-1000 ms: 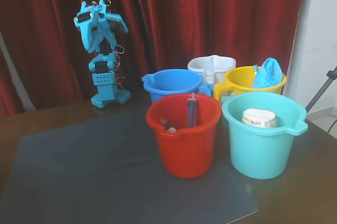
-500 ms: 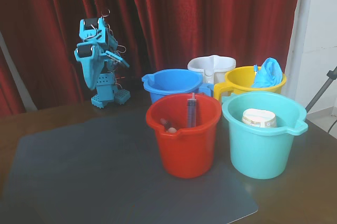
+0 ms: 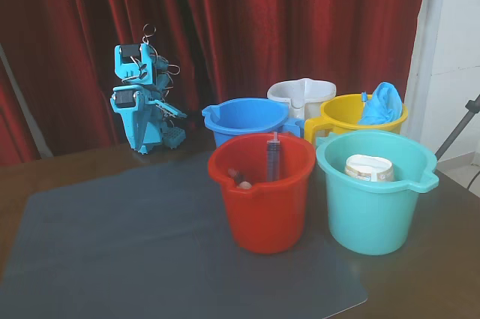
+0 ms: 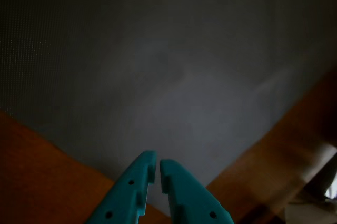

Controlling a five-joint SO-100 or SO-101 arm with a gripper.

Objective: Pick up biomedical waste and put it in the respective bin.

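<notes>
The bright blue glove [image 3: 380, 104] lies crumpled in the yellow bucket [image 3: 339, 116] at the back right of the fixed view, sticking up above its rim. My teal arm [image 3: 139, 101] is folded low at the back left, just left of the blue bucket. In the wrist view my gripper [image 4: 157, 164] is shut with nothing between its fingers, and it points down at the grey mat [image 4: 158, 66].
A red bucket [image 3: 262, 199] holding a grey syringe [image 3: 272, 157] stands front centre, and a teal bucket [image 3: 371, 199] with a white container stands to its right. A blue bucket [image 3: 244, 120] and a white one [image 3: 300, 94] stand behind. The grey mat [image 3: 112, 244] covers the brown table.
The arm has come down from a raised pose and folded low over its base. The glove and the buckets have not moved.
</notes>
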